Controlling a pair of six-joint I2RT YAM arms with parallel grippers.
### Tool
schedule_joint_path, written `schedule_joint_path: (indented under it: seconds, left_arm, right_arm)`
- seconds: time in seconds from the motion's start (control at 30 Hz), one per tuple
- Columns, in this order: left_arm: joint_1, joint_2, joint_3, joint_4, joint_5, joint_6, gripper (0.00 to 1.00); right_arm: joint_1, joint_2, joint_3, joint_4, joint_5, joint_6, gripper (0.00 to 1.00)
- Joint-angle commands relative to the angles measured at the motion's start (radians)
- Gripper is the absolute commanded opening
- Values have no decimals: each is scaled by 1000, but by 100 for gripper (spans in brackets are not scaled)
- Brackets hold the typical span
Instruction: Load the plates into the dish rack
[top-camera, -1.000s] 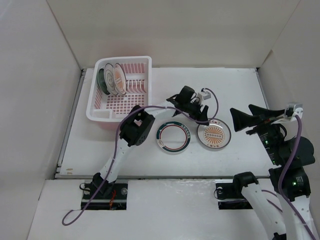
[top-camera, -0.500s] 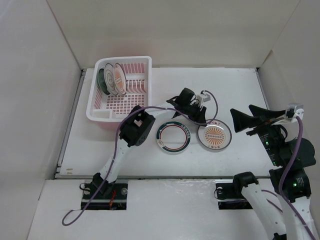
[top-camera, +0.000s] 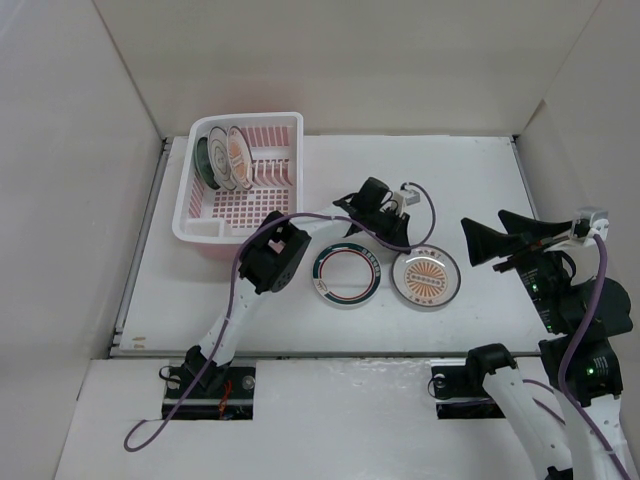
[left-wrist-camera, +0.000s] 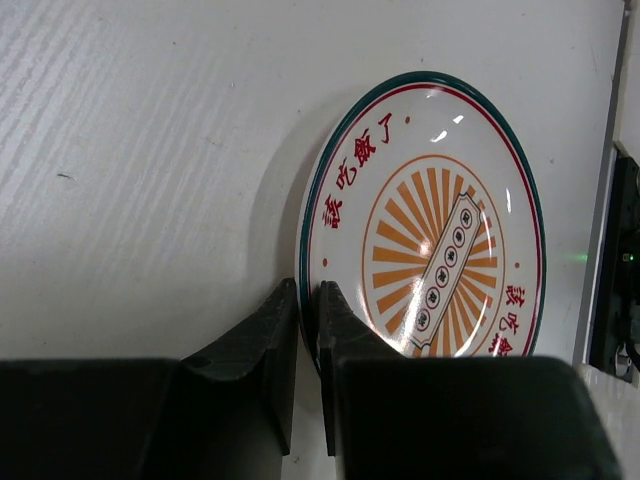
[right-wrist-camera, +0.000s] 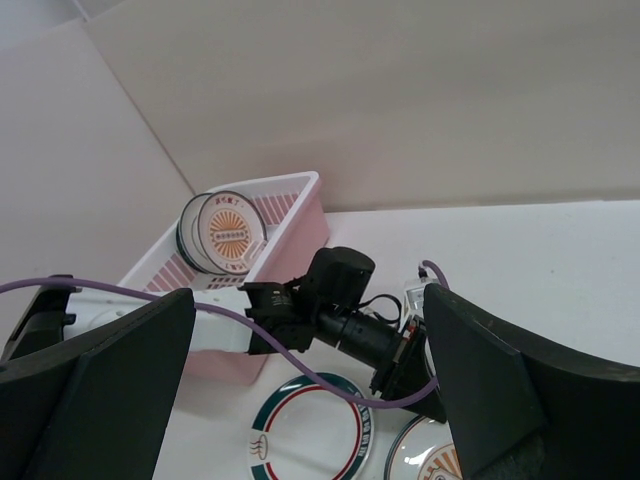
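Observation:
My left gripper (left-wrist-camera: 308, 300) is shut on the far rim of a white plate with an orange sunburst (left-wrist-camera: 440, 230), one finger above the rim and one below. In the top view this plate (top-camera: 428, 279) lies right of centre under the left gripper (top-camera: 400, 243). A white plate with a green rim (top-camera: 347, 274) lies flat to its left. The pink dish rack (top-camera: 190, 225) at the back left holds three upright plates: a dark green one (top-camera: 204, 160), a ringed one (top-camera: 221, 158) and a sunburst one (top-camera: 238, 152). My right gripper (top-camera: 497, 232) hangs open and empty at the right.
White walls close the table in at the left, back and right. A purple cable (top-camera: 240, 262) loops along the left arm. The right wrist view takes in the rack (right-wrist-camera: 290, 215), the left arm's wrist (right-wrist-camera: 340, 310) and the green-rimmed plate (right-wrist-camera: 310, 435).
My left gripper has closed onto the sunburst plate's rim, and the plate has shifted slightly toward the near left. The right arm has not moved.

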Motion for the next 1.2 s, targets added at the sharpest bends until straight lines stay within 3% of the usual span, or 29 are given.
schedule_joint_path:
  seconds: [0.0, 0.2, 0.57, 0.73, 1.17]
  left_arm:
    - [-7, -38, -16, -33, -26, 36, 0]
    - [-7, -67, -5, -24, -26, 5, 0]
    - [-7, -167, 171, -7, -123, -140, 0]
    - [-7, -225, 234, -67, -273, -150, 0]
    - [239, -547, 206, -166, -480, -119, 0]
  right_arm:
    - [8, -9, 36, 3, 13, -4, 100]
    - [8, -9, 36, 3, 13, -4, 100]
    - [8, -9, 36, 12, 4, 5, 100]
    - [8, -9, 55, 3, 4, 5, 100]
    - [37, 11, 36, 34, 31, 5, 100]
